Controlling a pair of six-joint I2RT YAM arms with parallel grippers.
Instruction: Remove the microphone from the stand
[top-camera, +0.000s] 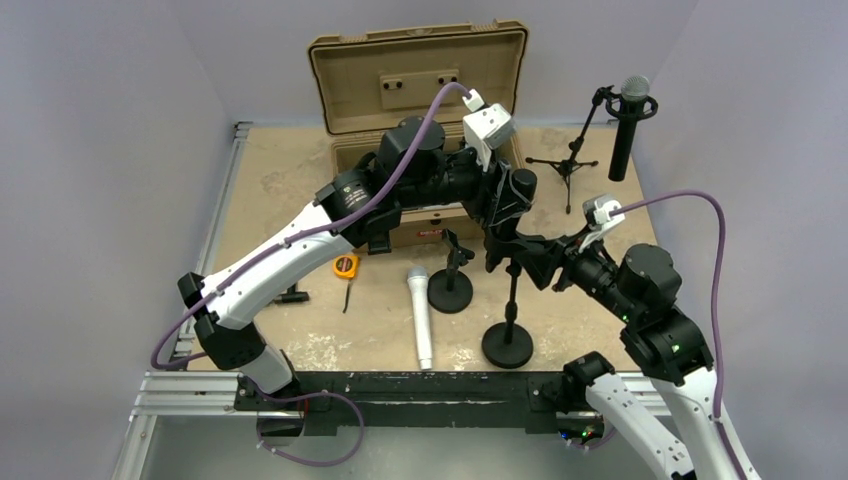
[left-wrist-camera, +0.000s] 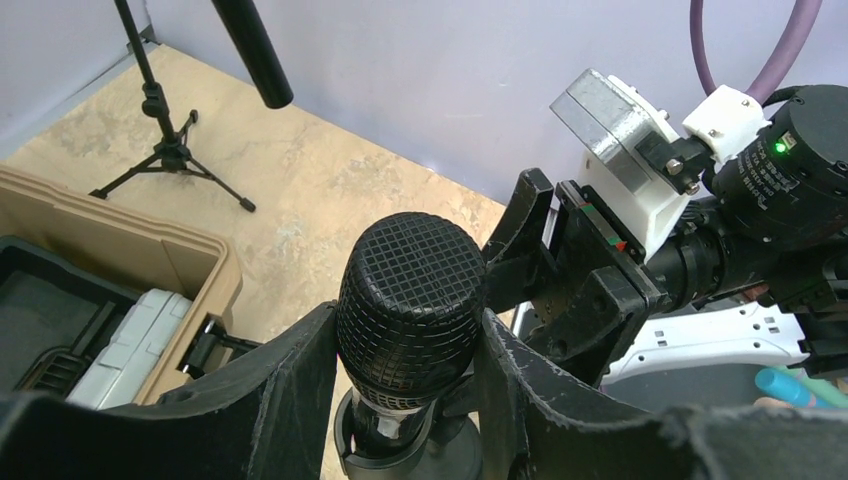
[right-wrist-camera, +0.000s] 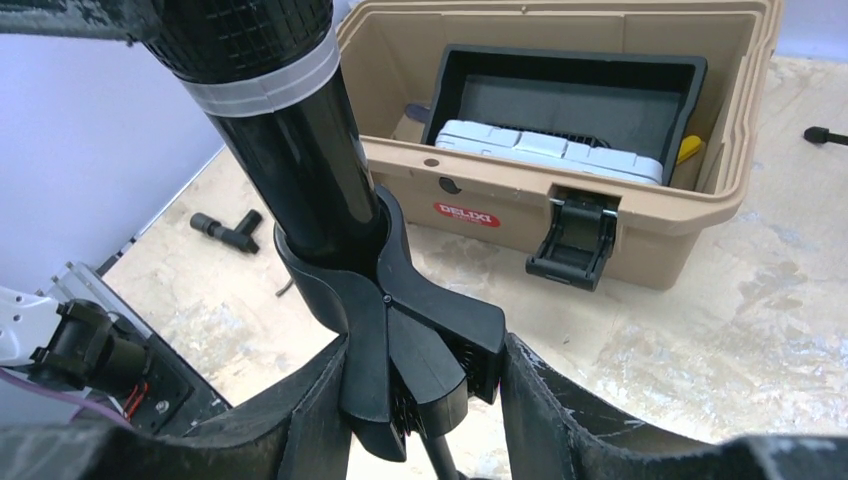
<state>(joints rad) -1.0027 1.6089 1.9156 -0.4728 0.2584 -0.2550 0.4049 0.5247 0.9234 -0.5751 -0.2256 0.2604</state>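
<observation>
A black microphone stands upright in the clip of a round-base stand at the table's middle. My left gripper is shut on its mesh head. In the left wrist view the head sits between both fingers, my left gripper touching it on each side. My right gripper is shut on the clip below. In the right wrist view my right gripper presses both sides of the clip's black handles, with the microphone body rising out of the clip.
An open tan case stands at the back. A tripod stand with a grey-headed microphone is at the back right. A white microphone, a small empty stand, a yellow tape measure and a black fitting lie front left.
</observation>
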